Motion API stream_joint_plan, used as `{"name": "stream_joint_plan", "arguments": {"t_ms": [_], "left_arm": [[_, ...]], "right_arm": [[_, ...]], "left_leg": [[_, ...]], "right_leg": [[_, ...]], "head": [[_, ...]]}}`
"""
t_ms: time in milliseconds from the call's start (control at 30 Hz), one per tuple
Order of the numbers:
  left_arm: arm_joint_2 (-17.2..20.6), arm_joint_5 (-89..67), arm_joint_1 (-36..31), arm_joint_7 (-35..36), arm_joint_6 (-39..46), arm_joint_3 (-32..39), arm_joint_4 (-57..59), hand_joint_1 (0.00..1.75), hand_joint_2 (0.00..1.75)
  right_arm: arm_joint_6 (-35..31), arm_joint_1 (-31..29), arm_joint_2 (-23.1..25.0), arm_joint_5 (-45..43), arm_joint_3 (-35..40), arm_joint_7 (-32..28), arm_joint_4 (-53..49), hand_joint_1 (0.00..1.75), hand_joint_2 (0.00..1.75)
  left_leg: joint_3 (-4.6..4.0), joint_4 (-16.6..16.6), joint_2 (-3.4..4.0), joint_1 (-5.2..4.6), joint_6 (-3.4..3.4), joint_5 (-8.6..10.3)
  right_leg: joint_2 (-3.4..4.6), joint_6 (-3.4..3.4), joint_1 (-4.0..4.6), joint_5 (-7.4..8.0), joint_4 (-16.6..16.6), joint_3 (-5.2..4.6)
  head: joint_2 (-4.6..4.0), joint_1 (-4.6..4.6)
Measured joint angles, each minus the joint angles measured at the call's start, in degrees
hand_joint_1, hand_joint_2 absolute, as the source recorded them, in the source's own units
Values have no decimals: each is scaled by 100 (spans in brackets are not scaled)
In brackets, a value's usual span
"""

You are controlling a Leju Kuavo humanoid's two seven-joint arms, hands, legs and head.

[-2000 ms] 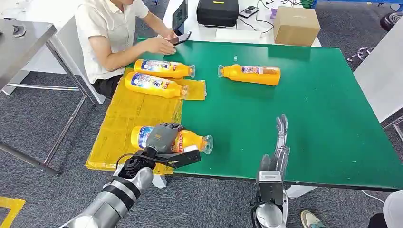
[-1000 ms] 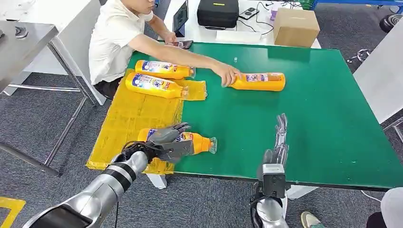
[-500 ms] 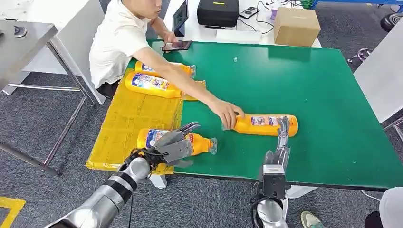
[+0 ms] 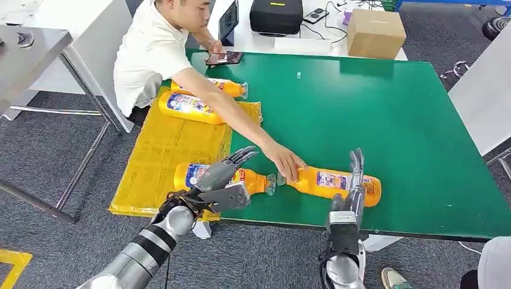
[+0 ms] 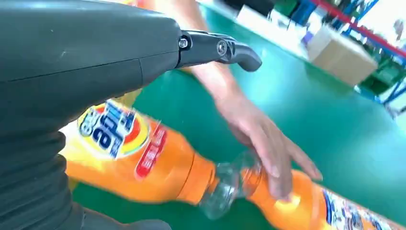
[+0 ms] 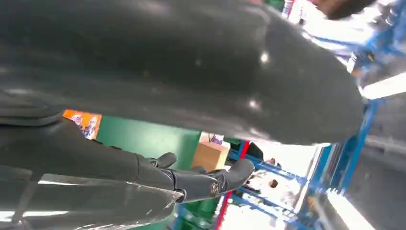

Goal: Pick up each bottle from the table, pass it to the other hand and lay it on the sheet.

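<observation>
Risk, person: a person's hand [image 4: 285, 162] lies on the neck of the near bottle [image 4: 335, 182], right beside both robot hands. Any reach made now could strike or trap it; I would judge that the chief danger.
Risk, collision: the near bottle's cap end sits just beside the mouth of the sheet-edge bottle [image 4: 222, 177]. A nudge on either could roll one into the other, or off the counter [image 4: 422, 120] at its front edge, which is close.
Risk, placement: the sheet-edge bottle lies half on the sheet [image 4: 163, 144], its neck out over the green. A brush from the open fingers above might push it off.
Risk, grasp: the near bottle is round and lying on its side; a grip taken off-centre would likely let it spin away.
Left hand [image 4: 224, 180]: fingers spread and lifted above the sheet-edge bottle, holding nothing; the left wrist view shows the bottle free beneath the palm, no finger closed on it.
Right hand [image 4: 355, 174]: fingers straight and together, pointing away across the near bottle's body, gripping nothing. Whether it touches the bottle or hovers over it I cannot tell.
Other bottles: two far bottles [image 4: 187, 103] lie on the sheet's far end, partly behind the person's arm.
</observation>
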Motion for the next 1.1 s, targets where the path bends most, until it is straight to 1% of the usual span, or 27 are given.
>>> {"name": "stream_joint_plan", "arguments": {"t_ms": [33, 100, 167, 267, 300, 333, 400, 533, 700, 767, 867, 1100], "left_arm": [[-7, 29, 2, -70, 111, -13, -17, 0, 175], [-24, 81, 36, -221, 290, -26, -101, 0, 175], [-66, 11, 150, -372, 693, -44, -238, 0, 175], [-306, 228, 500, -356, 1401, -48, -578, 0, 175], [-385, 353, 671, -352, 1475, -72, -700, 0, 175], [-481, 470, 888, -365, 1523, -160, -873, 0, 175], [-539, 613, 1201, -406, 1560, -408, -1085, 0, 175], [-551, 1321, 1482, -507, 1580, -909, -1596, 0, 175], [-549, 1460, 1546, -627, 1879, -1149, -2115, 0, 175], [-549, 1453, 1553, -629, 1929, -1235, -2225, 0, 175], [-551, 1512, 1575, -629, 1921, -1320, -2299, 0, 175], [-549, 1574, 1570, -634, 1871, -1414, -2374, 0, 175]], "right_arm": [[-78, -34, -46, 592, 13, 122, 142, 0, 175], [-203, -76, -135, 1505, 9, 284, 363, 0, 175], [-378, -221, -254, 2642, -48, 636, 645, 0, 175], [-419, -290, -604, 4106, -147, 1751, 924, 0, 175], [-419, -259, -709, 4313, -166, 1974, 957, 0, 175], [-415, -209, -890, 4459, -219, 2170, 985, 0, 175], [-355, -120, -1103, 4565, -264, 2320, 1014, 0, 175], [-58, -27, -1436, 4804, -282, 2681, 1084, 0, 175], [-35, -23, -1639, 5024, -271, 2928, 1142, 0, 175], [77, -24, -1716, 5235, -275, 3180, 1169, 0, 175], [212, -22, -1812, 5370, -289, 3391, 1178, 0, 175], [274, -23, -1945, 5405, -319, 3442, 1177, 0, 175]], "left_leg": [[0, 0, 0, 0, 0, 0], [-2, 0, -3, 0, 0, 0], [-1, 0, -4, -1, 0, 0], [-1, 2, -17, -10, 3, -2], [-3, 2, -22, -19, 5, -3], [-9, 2, -24, -22, 7, -4], [-21, 2, -20, -24, 12, -8], [-23, 2, -12, -30, 24, -17], [-21, 2, -12, -24, 24, -14], [-19, 2, -12, -24, 22, -12], [-18, 2, -11, -23, 23, -11], [-19, 2, -11, -24, 24, -12]], "right_leg": [[0, 0, 0, 0, 0, 0], [-4, 0, 0, 0, 0, 0], [-3, 0, -1, 0, -1, -2], [-21, 2, -10, -2, -4, 2], [-26, 5, -17, -3, -5, 1], [-30, 5, -20, -4, -5, -1], [-28, 6, -22, -4, -5, -12], [-19, 6, -25, -3, -7, -22], [-19, 6, -16, -3, -6, -18], [-19, 5, -16, -3, -6, -17], [-20, 5, -18, -3, -6, -16], [-20, 6, -21, -3, -6, -16]], "head": [[0, -2], [0, 2], [0, -2], [0, 0], [0, 0], [0, -2], [0, 2], [0, -2], [0, -2], [0, -2], [0, -2], [0, -2]]}}
